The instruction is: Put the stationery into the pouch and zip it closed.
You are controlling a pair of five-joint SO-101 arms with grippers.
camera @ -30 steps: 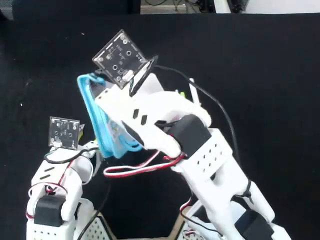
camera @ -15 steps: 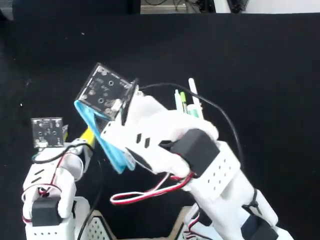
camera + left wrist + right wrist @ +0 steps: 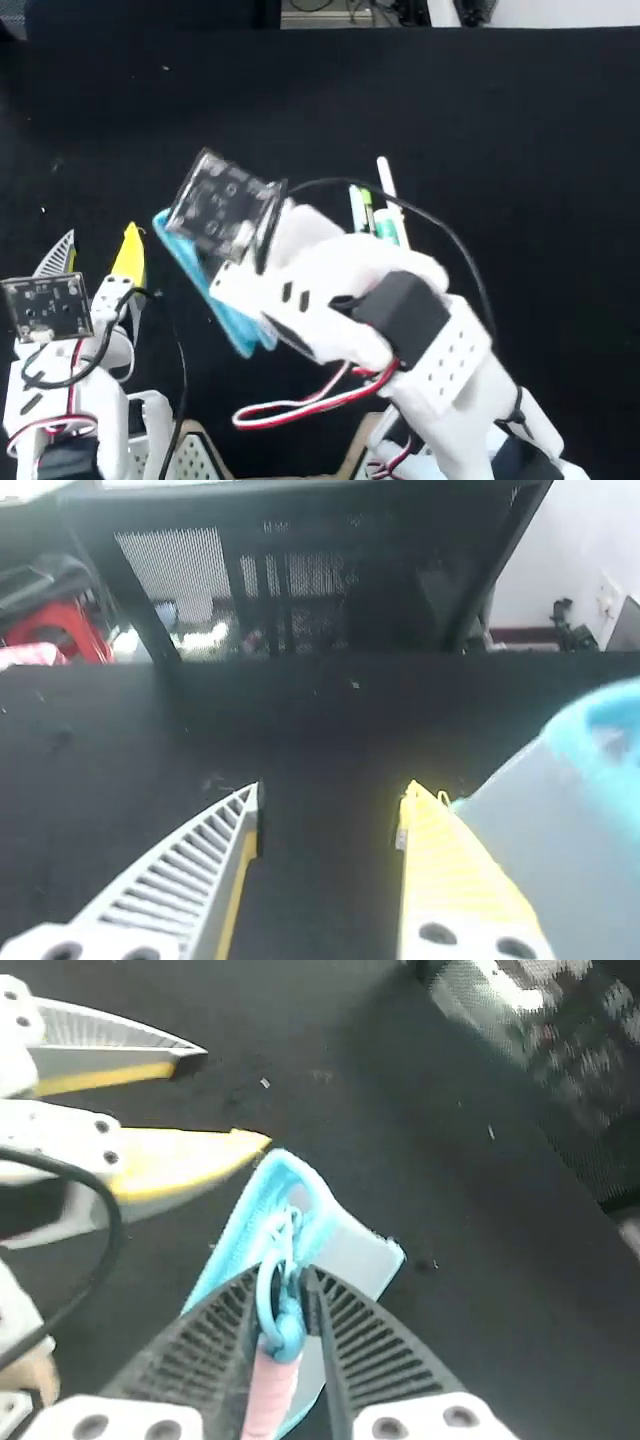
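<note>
Black table point(image 3: 520, 110), pouch point(image 3: 345, 1245) inside right gripper point(image 3: 280, 1278)

Bright, even light; little shadow.

A black table point(image 3: 520, 120) carries several pens point(image 3: 372, 208), white and green, lying close together and well apart from the right gripper's point(image 3: 283, 1278) jaws.

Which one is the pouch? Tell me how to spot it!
Look at the black table, then the big white arm in the middle. The pouch is pinched in its end effector. It's the only bright blue, flat, soft thing; the pens beside the arm are thin sticks.
</note>
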